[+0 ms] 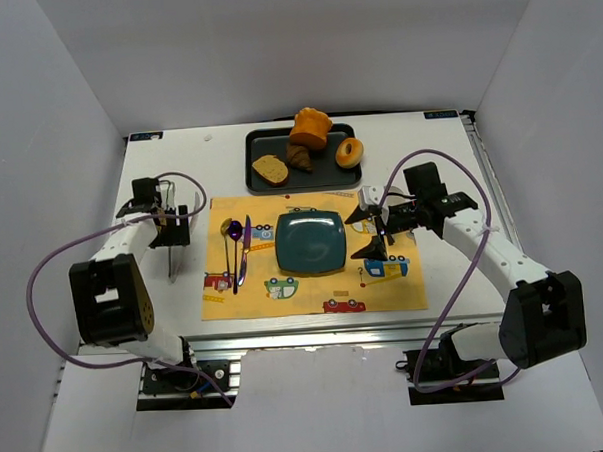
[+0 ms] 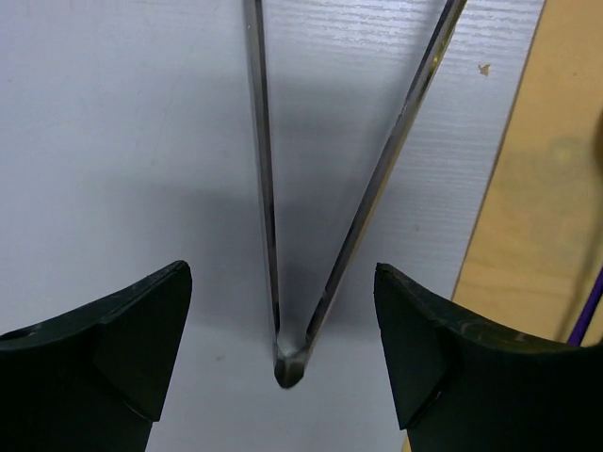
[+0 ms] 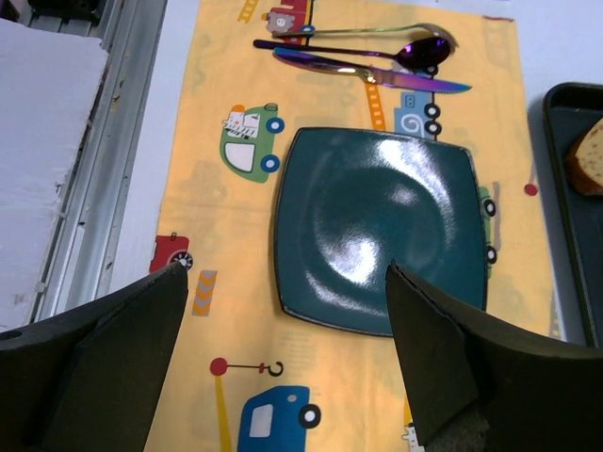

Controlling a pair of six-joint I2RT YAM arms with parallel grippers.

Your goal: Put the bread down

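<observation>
On tray, bread just beside toast slice; placemat car-printed.

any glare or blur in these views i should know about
Right wrist: white glare patches on the teal plate. Left wrist: the metal tongs read clearly, but the placemat at the right edge is blurred. Top external: even light, with the croissant small and dark on the tray.

a yellow car-print placemat lies on the white tabletop, a square teal plate at its middle, a purple spoon and knife on its left part. metal tongs lie left of it. the far dark tray holds toast, an orange bun, a doughnut.
</observation>
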